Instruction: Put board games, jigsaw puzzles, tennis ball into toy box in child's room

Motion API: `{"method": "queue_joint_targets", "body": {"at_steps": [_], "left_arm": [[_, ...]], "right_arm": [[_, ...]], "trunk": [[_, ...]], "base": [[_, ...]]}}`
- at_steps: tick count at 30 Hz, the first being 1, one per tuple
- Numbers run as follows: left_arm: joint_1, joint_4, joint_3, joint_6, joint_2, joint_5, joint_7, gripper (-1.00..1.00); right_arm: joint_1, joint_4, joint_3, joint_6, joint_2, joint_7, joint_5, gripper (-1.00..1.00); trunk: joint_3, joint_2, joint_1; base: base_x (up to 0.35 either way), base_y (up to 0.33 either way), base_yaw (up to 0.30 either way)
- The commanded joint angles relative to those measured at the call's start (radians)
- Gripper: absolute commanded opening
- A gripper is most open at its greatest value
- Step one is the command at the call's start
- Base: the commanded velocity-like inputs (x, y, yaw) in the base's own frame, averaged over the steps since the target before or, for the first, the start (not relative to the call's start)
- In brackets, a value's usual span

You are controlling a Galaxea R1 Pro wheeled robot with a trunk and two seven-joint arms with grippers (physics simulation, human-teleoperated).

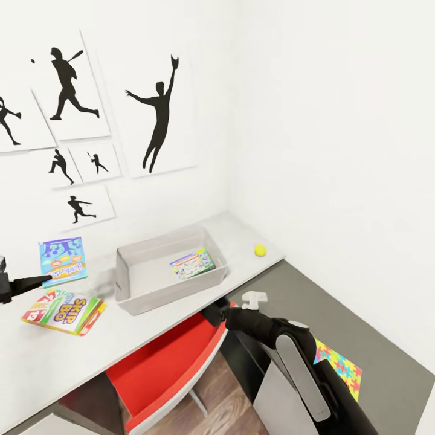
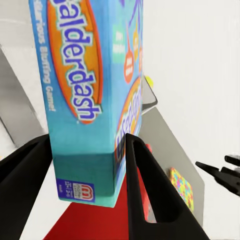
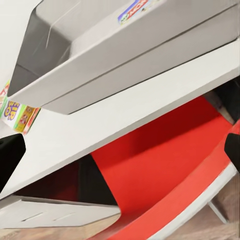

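Note:
My left gripper (image 2: 85,165) is shut on the blue board game (image 2: 90,95), held at its lower edge and raised over the table (image 1: 78,356). In the head view this box (image 1: 62,261) hangs left of the grey toy box (image 1: 130,284), with the left gripper (image 1: 27,283) at the picture's edge. A flat colourful game box (image 1: 192,264) lies inside the toy box. The SKIP BO board game (image 1: 63,311) rests on the table. The tennis ball (image 1: 260,250) sits near the far corner. A jigsaw puzzle (image 1: 338,370) lies on the grey surface. My right gripper (image 3: 120,155) is open, below the table's front edge.
A red chair (image 1: 169,362) is tucked under the table in front of the toy box, close under my right arm (image 1: 296,356). White walls with black athlete pictures (image 1: 160,115) close off the back and right. Wood floor (image 1: 223,405) shows below.

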Motion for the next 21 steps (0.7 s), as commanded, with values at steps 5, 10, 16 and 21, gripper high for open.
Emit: {"method": "queue_joint_targets", "body": {"at_steps": [5,10,16,21], "left_arm": [[-0.002,-0.046,-0.024,0.01,0.002,-0.001,-0.044,-1.0],[-0.002,-0.136,-0.03,0.021,-0.005,0.0,-0.052,-1.0],[-0.003,-0.164,-0.031,0.024,-0.005,0.001,-0.054,-1.0],[-0.002,-0.165,-0.032,0.022,-0.006,-0.001,-0.054,-1.0]], "right_arm": [[-0.001,-0.001,0.0,0.004,0.0,-0.004,-0.005,1.0],[0.001,-0.001,0.0,0.003,0.0,-0.004,-0.005,1.0],[0.002,-0.001,0.0,0.003,0.0,-0.004,-0.005,1.0],[0.002,-0.001,0.0,0.003,0.0,-0.004,-0.005,1.0]], "trunk": [[-0.002,-0.002,0.001],[-0.002,-0.002,0.001],[-0.002,-0.002,0.001],[-0.002,-0.002,0.001]], "base": [[0.038,-0.035,0.001],[0.007,-0.007,0.0],[-0.053,0.059,0.0],[-0.053,0.089,0.0]]}}
